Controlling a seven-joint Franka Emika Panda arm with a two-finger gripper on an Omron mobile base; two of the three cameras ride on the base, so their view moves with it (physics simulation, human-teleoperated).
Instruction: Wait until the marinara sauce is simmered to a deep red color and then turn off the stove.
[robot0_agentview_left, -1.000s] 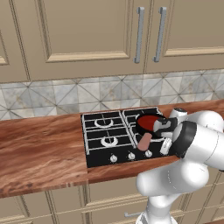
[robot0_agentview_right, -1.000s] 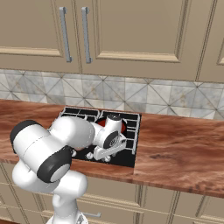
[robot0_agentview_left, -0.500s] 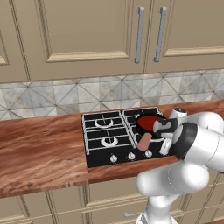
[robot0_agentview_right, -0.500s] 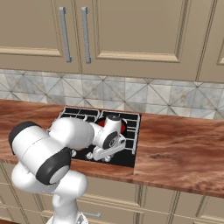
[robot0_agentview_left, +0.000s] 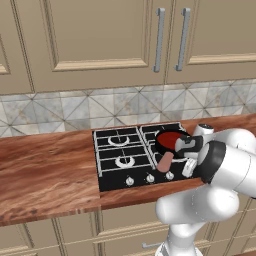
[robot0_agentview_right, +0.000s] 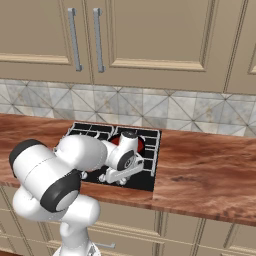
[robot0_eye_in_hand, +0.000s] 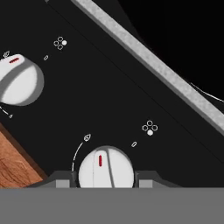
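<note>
Four-burner black stove (robot0_agentview_left: 122, 157) set in wooden counter (robot0_agentview_left: 45, 175), left base view; deep red marinara sauce (robot0_agentview_left: 169, 138) in pan on rear right burner. Right base view: arm over stove's front edge. Hand view: gripper (robot0_eye_in_hand: 106, 177) closed on silver knob (robot0_eye_in_hand: 106, 168); second knob (robot0_eye_in_hand: 19, 81) nearby.

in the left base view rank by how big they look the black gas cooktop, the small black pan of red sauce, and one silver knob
1. Black gas cooktop
2. Small black pan of deep red sauce, partly hidden by the arm
3. Silver knob, smallest by far

The stove (robot0_agentview_left: 122, 161) is black with silver knobs (robot0_eye_in_hand: 106, 168) marked red. On it, the sauce (robot0_agentview_left: 169, 138) is deep red. The counter (robot0_agentview_left: 45, 172) beside the stove is streaky brown wood.
</note>
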